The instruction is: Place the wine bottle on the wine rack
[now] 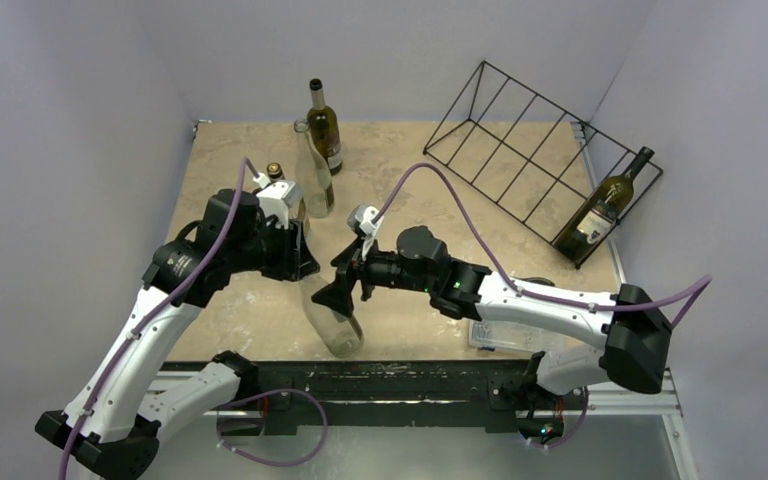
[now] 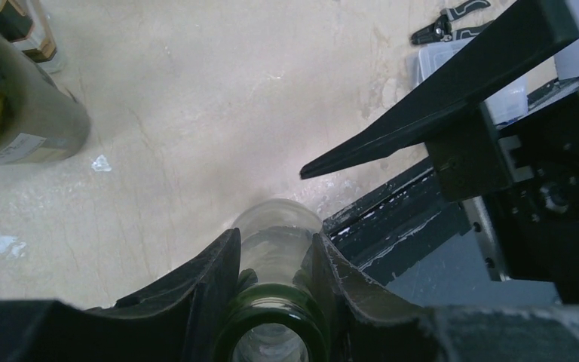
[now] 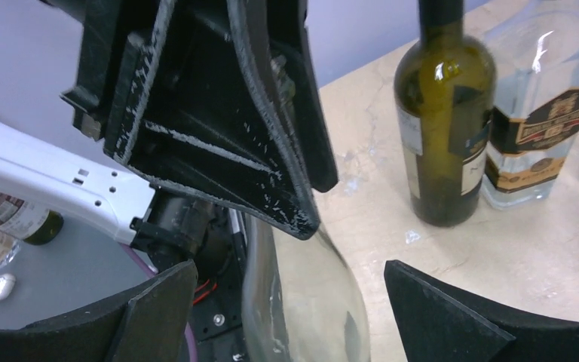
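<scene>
One clear wine bottle (image 1: 340,330), neck clamped in left jaws, right jaws wide

The wine rack (image 1: 540,165) stands at the table's (image 1: 410,200) back right corner. A green bottle (image 1: 600,210) fills its right-end slot. The slots left of that are bare wire with nothing over them. Left of the rack, three upright bottles crowd the back: a dark bottle (image 1: 324,125), a tall clear bottle (image 1: 313,175) and a capped bottle (image 1: 275,172). Bare table lies between them and the rack. In front of the rack the right arm (image 1: 540,300) stretches across, with a plastic box (image 1: 500,335) beneath it. Front-left of the rack, the clear bottle (image 1: 338,325) is hemmed in: the left pincer (image 2: 275,275) clamps its neck and the right pincer (image 3: 298,302) is spread wide around its body.
</scene>
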Robot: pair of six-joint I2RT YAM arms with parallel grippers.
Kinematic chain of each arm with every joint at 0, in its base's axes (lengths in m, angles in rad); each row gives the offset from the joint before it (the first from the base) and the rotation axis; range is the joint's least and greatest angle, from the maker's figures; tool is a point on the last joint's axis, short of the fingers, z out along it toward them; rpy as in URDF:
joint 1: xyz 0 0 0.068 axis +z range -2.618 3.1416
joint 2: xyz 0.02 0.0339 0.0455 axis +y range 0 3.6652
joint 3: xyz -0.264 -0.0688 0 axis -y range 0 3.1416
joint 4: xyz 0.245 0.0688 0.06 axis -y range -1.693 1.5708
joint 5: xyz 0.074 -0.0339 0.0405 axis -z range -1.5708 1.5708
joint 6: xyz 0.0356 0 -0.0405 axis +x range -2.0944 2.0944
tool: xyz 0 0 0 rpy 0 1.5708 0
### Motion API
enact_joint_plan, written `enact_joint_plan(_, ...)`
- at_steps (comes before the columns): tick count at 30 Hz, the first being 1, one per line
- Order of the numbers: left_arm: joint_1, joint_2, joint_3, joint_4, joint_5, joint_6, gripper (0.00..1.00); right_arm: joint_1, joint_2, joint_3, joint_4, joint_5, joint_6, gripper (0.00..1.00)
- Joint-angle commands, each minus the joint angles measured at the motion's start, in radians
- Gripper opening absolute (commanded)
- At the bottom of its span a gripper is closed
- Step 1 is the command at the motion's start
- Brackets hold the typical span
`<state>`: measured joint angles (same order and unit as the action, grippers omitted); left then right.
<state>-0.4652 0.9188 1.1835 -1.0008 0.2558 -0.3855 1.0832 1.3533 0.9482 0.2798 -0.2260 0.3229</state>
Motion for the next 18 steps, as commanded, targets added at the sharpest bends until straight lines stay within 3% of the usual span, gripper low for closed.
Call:
enact_joint_plan(1,0.002,-0.014,0.073,0.157,0.108,-0.079,0.0,0.038,0.042,0.054,0.038,0.022,-0.027,0.99)
enact_joint_plan(6,0.002,-0.016,0.07,0.162,0.125,-0.088,0.0,0.073,0.092,0.081,0.016,0.059,-0.042,0.97)
enact_joint_plan(13,0.002,-0.024,0.059,0.163,0.123,-0.088,0.0,0.092,0.108,0.089,0.003,0.141,-0.044,0.84)
enact_joint_plan(18,0.002,-0.03,0.055,0.165,0.126,-0.089,0.0,0.093,0.125,0.106,-0.005,0.151,-0.05,0.87)
